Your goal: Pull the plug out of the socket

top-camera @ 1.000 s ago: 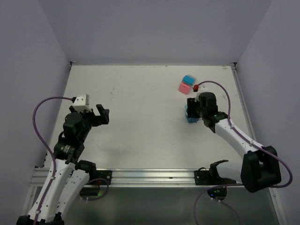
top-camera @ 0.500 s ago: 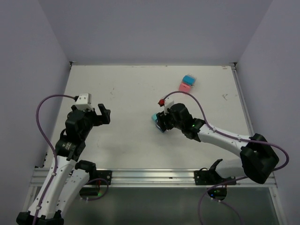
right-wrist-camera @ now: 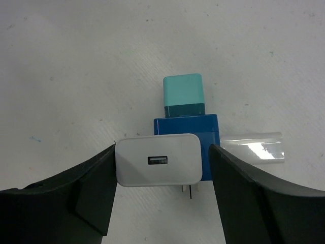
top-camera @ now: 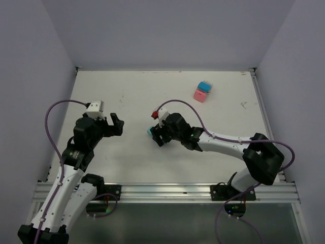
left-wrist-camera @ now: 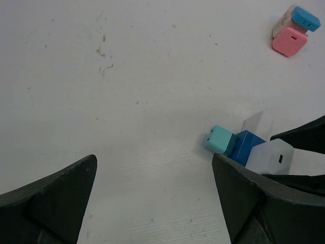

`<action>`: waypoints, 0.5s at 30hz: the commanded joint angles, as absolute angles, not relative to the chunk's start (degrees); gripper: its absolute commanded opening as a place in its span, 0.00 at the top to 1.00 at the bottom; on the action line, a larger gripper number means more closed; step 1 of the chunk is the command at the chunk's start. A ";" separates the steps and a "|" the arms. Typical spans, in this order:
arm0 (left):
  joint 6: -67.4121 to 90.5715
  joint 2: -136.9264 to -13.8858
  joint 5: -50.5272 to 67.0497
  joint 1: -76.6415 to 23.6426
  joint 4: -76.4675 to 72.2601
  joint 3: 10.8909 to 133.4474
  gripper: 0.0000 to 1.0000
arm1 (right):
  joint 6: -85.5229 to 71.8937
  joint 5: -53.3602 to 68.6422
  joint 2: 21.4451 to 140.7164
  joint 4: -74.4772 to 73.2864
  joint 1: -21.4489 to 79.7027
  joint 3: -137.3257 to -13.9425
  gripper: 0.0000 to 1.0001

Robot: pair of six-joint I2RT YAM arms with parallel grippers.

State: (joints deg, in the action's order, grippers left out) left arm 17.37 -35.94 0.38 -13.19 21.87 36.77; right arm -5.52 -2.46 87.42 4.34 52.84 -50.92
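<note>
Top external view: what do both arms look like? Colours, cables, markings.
Both arms have white links and bulky black joints: left arm, right arm. A purple cable loops off each wrist. The left wrist carries a white camera box; the right's has a red tip. Gripper fingers are black wedges.

Pale lavender walls (top-camera: 167, 30) on 3 sides, plain. Desk (top-camera: 137, 96) top white, matte, w/ small brown scuffs (left-wrist-camera: 104, 51) in places. Aluminium rail (top-camera: 162, 190) along near edge. Light even, shadows soft.
</note>
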 commanded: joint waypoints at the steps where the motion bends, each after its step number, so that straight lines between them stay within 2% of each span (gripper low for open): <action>1: 16.52 -36.91 2.81 -13.18 19.25 36.83 0.00 | -6.06 -0.44 88.07 5.89 53.61 -53.44 0.26; 2: 16.52 -37.00 3.33 -13.18 19.25 36.83 0.01 | -6.24 -0.35 87.89 5.89 53.61 -53.52 0.18; 6: 16.61 -37.00 4.13 -13.18 19.16 36.74 0.01 | -6.85 -0.26 86.58 5.28 53.88 -53.70 0.03; 15: 17.49 -38.14 5.10 -13.18 19.16 36.47 0.00 | -13.96 -3.94 78.41 1.59 53.79 -53.70 0.01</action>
State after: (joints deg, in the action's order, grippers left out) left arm 17.39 -37.45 4.10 -13.19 21.85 36.73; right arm -9.63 -1.10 83.22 2.55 53.63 -51.53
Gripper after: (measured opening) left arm 0.994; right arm 0.986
